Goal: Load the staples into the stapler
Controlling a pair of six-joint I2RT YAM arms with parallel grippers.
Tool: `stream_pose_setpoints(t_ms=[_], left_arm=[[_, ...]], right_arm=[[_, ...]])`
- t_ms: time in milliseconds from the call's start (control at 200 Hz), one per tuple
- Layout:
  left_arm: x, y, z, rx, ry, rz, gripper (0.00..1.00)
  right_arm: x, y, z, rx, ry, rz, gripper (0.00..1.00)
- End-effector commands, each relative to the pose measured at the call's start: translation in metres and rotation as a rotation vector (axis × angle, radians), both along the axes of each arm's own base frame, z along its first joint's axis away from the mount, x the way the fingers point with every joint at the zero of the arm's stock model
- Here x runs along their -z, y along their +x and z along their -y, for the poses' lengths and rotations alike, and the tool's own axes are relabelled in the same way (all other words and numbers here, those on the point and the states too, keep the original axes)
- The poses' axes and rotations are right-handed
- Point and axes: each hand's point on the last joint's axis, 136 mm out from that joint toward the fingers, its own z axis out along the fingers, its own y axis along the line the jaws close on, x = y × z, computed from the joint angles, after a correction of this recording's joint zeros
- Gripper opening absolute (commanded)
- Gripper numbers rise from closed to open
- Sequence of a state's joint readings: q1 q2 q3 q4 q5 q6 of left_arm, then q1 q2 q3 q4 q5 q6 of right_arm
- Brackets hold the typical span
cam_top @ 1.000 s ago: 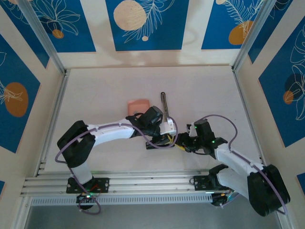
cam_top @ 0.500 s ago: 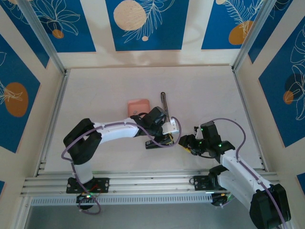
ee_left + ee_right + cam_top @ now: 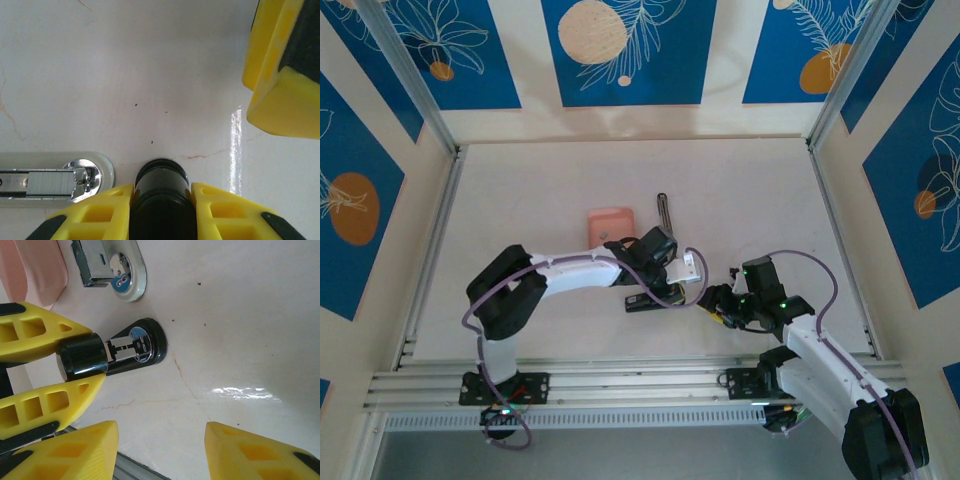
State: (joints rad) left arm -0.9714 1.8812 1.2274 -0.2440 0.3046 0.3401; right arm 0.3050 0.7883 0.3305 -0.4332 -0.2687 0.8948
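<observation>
Left arm's elbow and wrist have crept toward 3 o'clock since half a sec ago. Right arm pulled back toward 5 o'clock just before that and hasn't budged since.

Overhead: stapler (image 3: 664, 218) is at table centre, its long arm pointing to 12 o'clock. Its black base (image 3: 642, 302) lies across at 6 o'clock of that arm. Left gripper (image 3: 668, 290) is on the base's 3 o'clock end. Right gripper (image 3: 713, 302) sits near, at 3 o'clock of the left one, not touching. Pink tray (image 3: 611, 222) is at 11 o'clock of the left gripper.

Left wrist cam: left gripper (image 3: 162, 200) jaws are clamped tight on the black base (image 3: 161, 175). The chrome-tipped magazine (image 3: 75, 180) is just beside it at 9 o'clock. A grey ribbed strip (image 3: 47, 181) sits in the channel, can't tell if that's staples.

Right wrist cam: right gripper (image 3: 161, 430) jaws are spread wide, nothing between them. The base's chrome anvil (image 3: 137, 346) faces up.
</observation>
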Motion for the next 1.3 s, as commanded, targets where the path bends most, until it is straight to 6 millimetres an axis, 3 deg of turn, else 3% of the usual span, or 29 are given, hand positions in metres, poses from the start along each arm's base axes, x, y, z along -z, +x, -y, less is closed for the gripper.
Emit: stream_pose_setpoints(t_ms=[0,435,720,875,995,1160,1295], left_arm=[[0.040,-0.015,-0.017,0.009,0.140,-0.064,0.06],[0.067,-0.026,-0.025,0.022,0.243,-0.088,0.06],[0.069,-0.026,-0.023,0.014,0.244,-0.100,0.06],[0.048,-0.021,-0.015,-0.012,0.205,-0.091,0.06],[0.013,-0.014,-0.004,-0.080,0.136,-0.099,0.06],[-0.035,-0.001,0.007,-0.224,0.072,-0.123,0.06],[-0.059,0.008,0.009,-0.327,0.074,-0.152,0.05]], right_arm=[[0.005,-0.008,0.001,-0.015,0.001,-0.020,0.49],[0.006,-0.008,0.002,-0.017,0.003,-0.022,0.49],[0.005,-0.008,0.002,-0.020,0.009,-0.018,0.49],[0.001,-0.005,0.002,-0.017,0.012,-0.007,0.49],[-0.003,-0.001,0.006,0.002,0.000,0.000,0.49],[-0.022,0.018,0.028,0.077,-0.015,0.035,0.49],[-0.038,0.030,0.042,0.115,0.013,0.068,0.49]])
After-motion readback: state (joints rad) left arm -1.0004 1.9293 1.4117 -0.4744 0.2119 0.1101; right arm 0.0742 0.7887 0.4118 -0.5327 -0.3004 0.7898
